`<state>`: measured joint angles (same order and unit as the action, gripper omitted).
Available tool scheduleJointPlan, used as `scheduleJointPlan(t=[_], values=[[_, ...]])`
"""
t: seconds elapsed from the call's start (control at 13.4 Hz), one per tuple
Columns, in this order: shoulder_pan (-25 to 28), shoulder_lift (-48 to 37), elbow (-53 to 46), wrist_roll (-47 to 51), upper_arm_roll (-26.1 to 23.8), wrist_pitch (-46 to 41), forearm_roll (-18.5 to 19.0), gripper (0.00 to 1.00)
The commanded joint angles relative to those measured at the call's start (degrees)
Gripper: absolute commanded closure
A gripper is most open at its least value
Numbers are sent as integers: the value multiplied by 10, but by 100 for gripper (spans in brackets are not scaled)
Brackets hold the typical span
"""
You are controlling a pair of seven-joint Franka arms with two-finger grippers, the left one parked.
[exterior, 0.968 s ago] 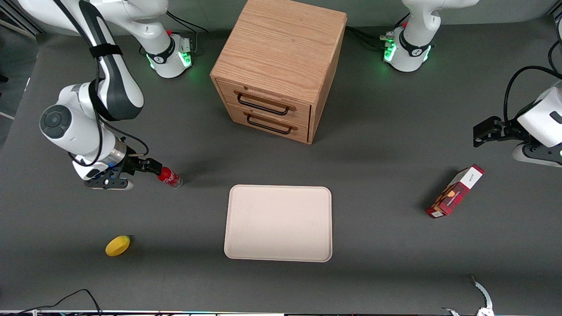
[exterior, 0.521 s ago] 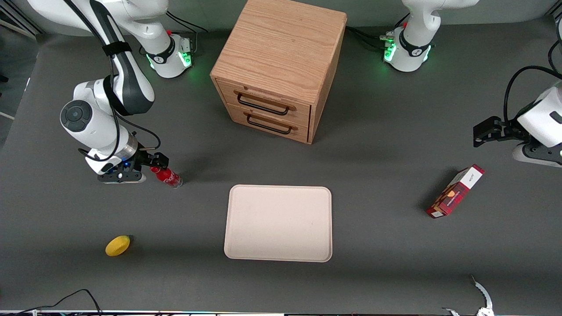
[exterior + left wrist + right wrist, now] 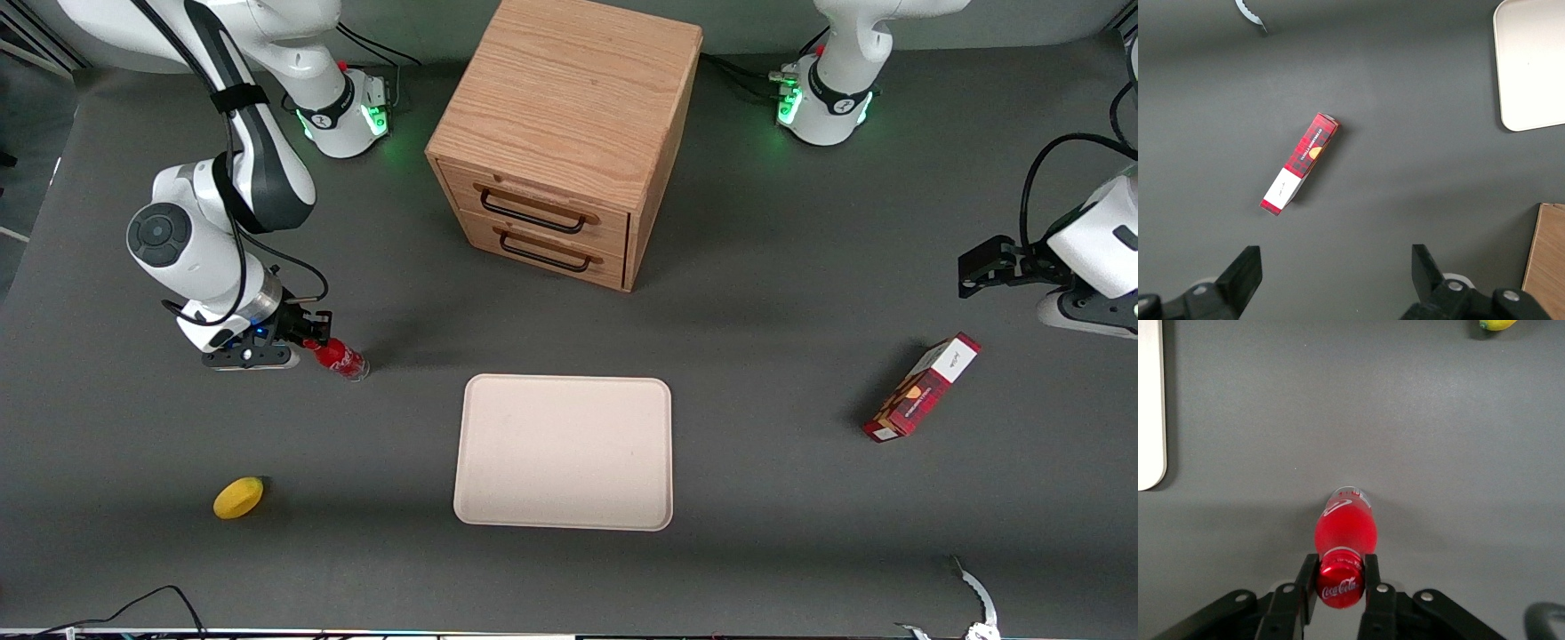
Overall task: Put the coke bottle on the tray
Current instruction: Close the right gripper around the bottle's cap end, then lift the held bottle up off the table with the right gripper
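Note:
The coke bottle (image 3: 344,359), small and red with a red cap and white script, stands on the dark table toward the working arm's end. My right gripper (image 3: 313,343) is above it, with its two fingers closed against the sides of the cap. In the right wrist view the gripper (image 3: 1340,583) pinches the cap, and the bottle's body (image 3: 1345,532) reaches down to the table. The cream-pink tray (image 3: 563,452) lies flat and bare near the table's middle, nearer the front camera than the bottle. Its edge shows in the right wrist view (image 3: 1148,420).
A wooden two-drawer cabinet (image 3: 569,133) stands farther from the camera than the tray. A yellow lemon (image 3: 238,497) lies nearer the camera than the bottle and also shows in the right wrist view (image 3: 1498,324). A red carton (image 3: 921,388) lies toward the parked arm's end.
My right arm has come down a little over the bottle, closing the gripper on the cap. The bottle, tray and other things have stayed in place.

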<state>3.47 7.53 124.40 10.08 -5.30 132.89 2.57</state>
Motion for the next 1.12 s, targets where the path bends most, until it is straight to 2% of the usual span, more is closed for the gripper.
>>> scheduleJointPlan(t=[0.0,0.22,0.3,0.45,0.74,0.89,1.04], values=[[1,-17,15,10,-2,10,11,100],[1,-26,-8,15,-9,-6,11,100],[1,-31,-40,15,-10,-56,11,100],[1,-30,-148,10,-10,-195,10,100],[-3,-15,-371,12,-9,-414,-1,100],[-2,4,-465,9,-9,-498,-6,100],[0,23,-508,9,-9,-521,-6,100]])
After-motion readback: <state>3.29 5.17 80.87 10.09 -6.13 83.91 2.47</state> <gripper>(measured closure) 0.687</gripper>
